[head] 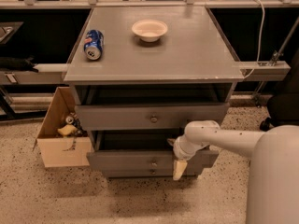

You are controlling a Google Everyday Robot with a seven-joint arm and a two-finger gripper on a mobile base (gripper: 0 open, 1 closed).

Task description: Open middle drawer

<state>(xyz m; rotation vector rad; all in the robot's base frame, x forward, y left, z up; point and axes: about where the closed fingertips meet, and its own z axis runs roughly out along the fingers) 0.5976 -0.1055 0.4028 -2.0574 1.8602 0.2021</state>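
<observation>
The grey cabinet (154, 55) has three stacked drawers. The top drawer (117, 116) has a round knob and stands slightly out. Below it, the middle drawer (121, 160) with a small round knob (154, 163) is pulled out a little, with a dark gap above its front. The bottom drawer's knob (153, 171) shows just beneath. My gripper (179, 168) hangs at the end of the white arm (219, 139). It points down in front of the right part of the middle drawer's front, right of the knob.
A blue soda can (93, 44) lies on its side and a white bowl (149, 30) stands on the cabinet top. An open cardboard box (60, 134) with items sits on the floor at the left. Dark shelving and a rail (261, 70) run behind.
</observation>
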